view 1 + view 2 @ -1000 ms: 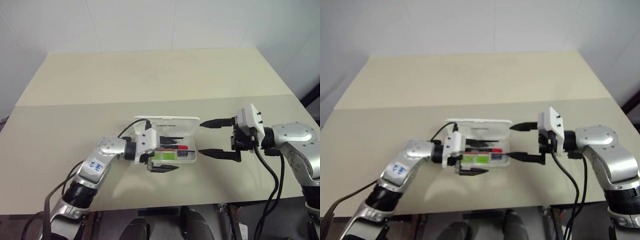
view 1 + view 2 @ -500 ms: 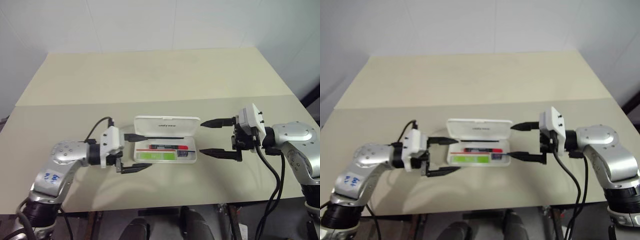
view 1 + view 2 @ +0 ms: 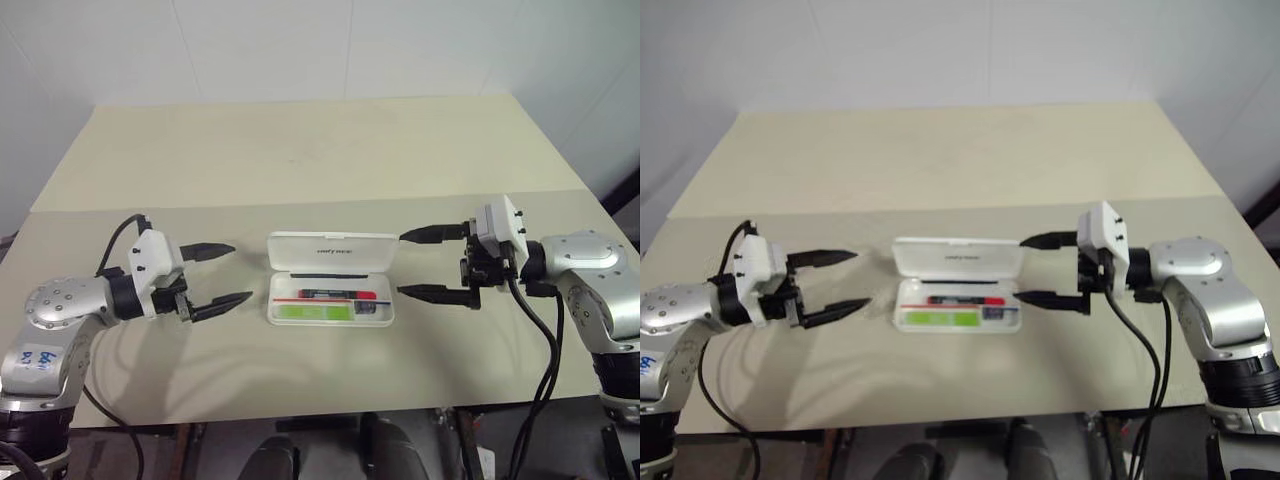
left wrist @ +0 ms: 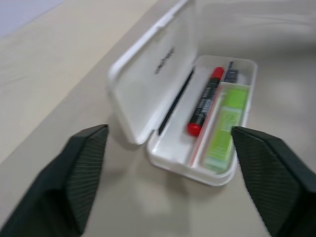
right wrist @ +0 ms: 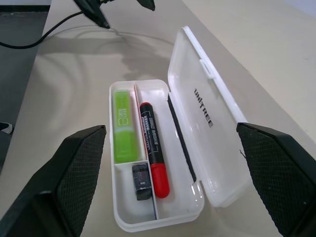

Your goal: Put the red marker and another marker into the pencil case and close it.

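Observation:
The white pencil case (image 3: 280, 318) lies open at the table's middle, its lid (image 3: 331, 249) tilted up at the back. Inside lie the red marker (image 3: 337, 295) and, in front of it, the lime-green highlighter (image 3: 315, 312); both also show in the right wrist view as the marker (image 5: 153, 146) and highlighter (image 5: 123, 126). My left gripper (image 3: 222, 274) stands open and empty to the left of the case, apart from it. My right gripper (image 3: 422, 264) stands open and empty at the case's right end, one finger level with the lid.
A small dark grey block (image 5: 141, 181) sits in the case's end compartment. A seam (image 3: 150, 206) runs across the beige table behind the case. The table's front edge (image 3: 330, 408) lies close below both arms.
My left gripper has drawn back from over the case to the left, leaving the highlighter inside. The right gripper has barely shifted.

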Controlling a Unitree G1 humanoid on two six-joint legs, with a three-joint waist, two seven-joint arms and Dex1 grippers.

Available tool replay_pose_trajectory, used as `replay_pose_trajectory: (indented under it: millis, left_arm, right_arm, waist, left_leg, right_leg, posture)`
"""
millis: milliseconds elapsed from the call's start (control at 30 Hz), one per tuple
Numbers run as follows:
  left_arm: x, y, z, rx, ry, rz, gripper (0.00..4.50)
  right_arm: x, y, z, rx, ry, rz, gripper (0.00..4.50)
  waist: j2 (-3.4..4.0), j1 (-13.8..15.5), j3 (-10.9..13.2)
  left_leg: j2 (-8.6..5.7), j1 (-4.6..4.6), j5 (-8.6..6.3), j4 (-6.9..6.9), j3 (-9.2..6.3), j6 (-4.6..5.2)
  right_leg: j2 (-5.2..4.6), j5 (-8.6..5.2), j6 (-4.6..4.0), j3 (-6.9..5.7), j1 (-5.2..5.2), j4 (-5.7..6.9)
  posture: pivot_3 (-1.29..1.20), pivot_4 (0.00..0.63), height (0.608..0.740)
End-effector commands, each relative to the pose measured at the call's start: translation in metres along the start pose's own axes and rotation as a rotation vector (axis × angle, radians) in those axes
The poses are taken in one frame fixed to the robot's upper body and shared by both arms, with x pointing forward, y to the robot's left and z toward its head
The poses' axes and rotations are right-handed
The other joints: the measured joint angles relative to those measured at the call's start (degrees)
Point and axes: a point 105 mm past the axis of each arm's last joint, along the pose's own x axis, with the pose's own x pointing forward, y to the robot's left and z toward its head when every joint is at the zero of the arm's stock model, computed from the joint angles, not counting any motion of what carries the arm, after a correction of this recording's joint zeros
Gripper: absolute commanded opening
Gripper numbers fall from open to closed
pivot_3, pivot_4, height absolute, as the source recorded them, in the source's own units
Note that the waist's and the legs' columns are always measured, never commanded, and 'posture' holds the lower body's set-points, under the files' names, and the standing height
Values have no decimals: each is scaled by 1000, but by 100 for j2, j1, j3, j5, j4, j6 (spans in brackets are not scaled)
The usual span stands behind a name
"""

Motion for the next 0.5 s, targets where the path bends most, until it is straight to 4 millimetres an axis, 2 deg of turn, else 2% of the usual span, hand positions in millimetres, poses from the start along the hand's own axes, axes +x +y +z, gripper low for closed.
replay_pose_trajectory:
  millis: [33,167,300,500]
  left_arm:
    - [-1,0,11,41,-40,3,2714]
    - [-1,1,13,37,-56,-5,1244]
    - [-1,6,15,34,-75,14,21]
    - [-2,17,15,20,-92,72,21]
  right_arm:
    - [-2,-2,12,-57,-30,-2,4500]
    - [-4,-3,13,-64,-37,-10,4500]
    - [-5,-3,19,-79,-76,-40,4500]
    - [-5,-3,33,-66,-170,-98,4500]
  waist:
    - [0,-3,0]
    - [0,-5,0]
    - [0,-6,0]
    - [0,-3,0]
  left_leg:
    - [0,0,0,-1,0,1]
    - [1,0,-1,-5,2,2]
    - [3,1,-1,-5,8,1]
    - [4,2,-1,-5,9,1]
  right_leg:
    - [0,0,0,-1,0,-1]
    - [-1,0,0,-2,-4,-2]
    - [0,0,0,-2,-4,-1]
    - [0,0,-1,-1,-5,0]
  posture:
    - [0,150,740]
    - [0,150,740]
    - [0,150,740]
    - [0,150,740]
